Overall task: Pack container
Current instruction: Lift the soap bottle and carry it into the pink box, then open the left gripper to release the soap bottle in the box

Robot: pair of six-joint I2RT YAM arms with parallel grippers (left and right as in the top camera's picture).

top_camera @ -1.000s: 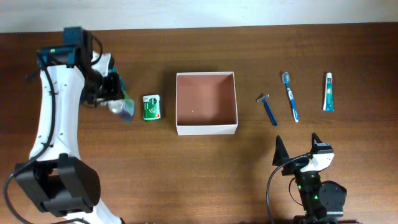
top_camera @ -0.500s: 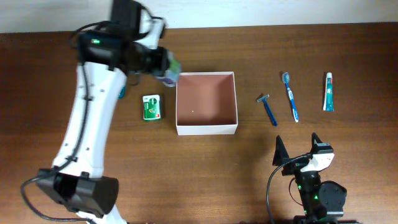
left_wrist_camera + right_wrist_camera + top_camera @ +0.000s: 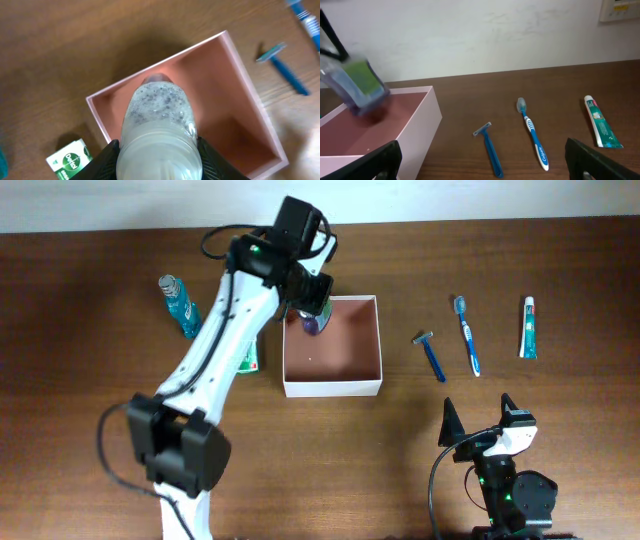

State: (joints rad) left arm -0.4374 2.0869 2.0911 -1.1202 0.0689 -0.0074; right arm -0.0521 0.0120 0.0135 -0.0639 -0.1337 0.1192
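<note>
The container [image 3: 333, 387] is a square white box with a reddish-brown inside, mid-table. My left gripper [image 3: 310, 310] is shut on a clear bottle [image 3: 313, 321] with a green label and pale cap. It holds the bottle cap-up over the box's back-left corner. In the left wrist view the bottle [image 3: 157, 115] fills the space between the black fingers [image 3: 102, 162], above the box [image 3: 246, 75]. In the right wrist view the bottle [image 3: 357, 85] shows blurred over the box [image 3: 420, 135]. My right gripper [image 3: 480, 430] is open and empty near the front edge.
A blue bottle [image 3: 180, 305] lies at the far left. A green soap box [image 3: 250, 358] sits left of the container, partly under my arm. Right of the container lie a blue razor [image 3: 431, 356], a toothbrush [image 3: 467, 335] and a toothpaste tube [image 3: 527, 327].
My left arm has swung right from the table's left side, carrying the clear bottle to above the container's back-left corner. The blue bottle is now uncovered. The right arm has not moved.
</note>
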